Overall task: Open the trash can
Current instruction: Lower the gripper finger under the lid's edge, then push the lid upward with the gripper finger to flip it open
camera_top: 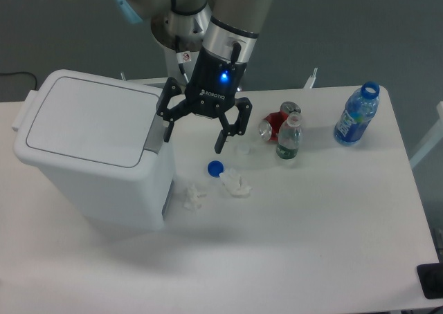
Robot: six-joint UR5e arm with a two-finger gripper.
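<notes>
The trash can [90, 148] is a big white bin on the left of the table, its flat lid down and a grey push-button strip [156, 131] along its right edge. My gripper [192, 140] hangs open just right of the can, fingers pointing down. Its left fingertip [166, 132] is right at the grey strip; whether it touches cannot be told. The right fingertip [219, 145] hangs above the table, and nothing is between the fingers.
A blue bottle cap [215, 167] and crumpled white paper [236, 183] [191, 194] lie under the gripper. Right of it stand a small clear bottle [290, 137], a red can [275, 124] and a blue water bottle [357, 113].
</notes>
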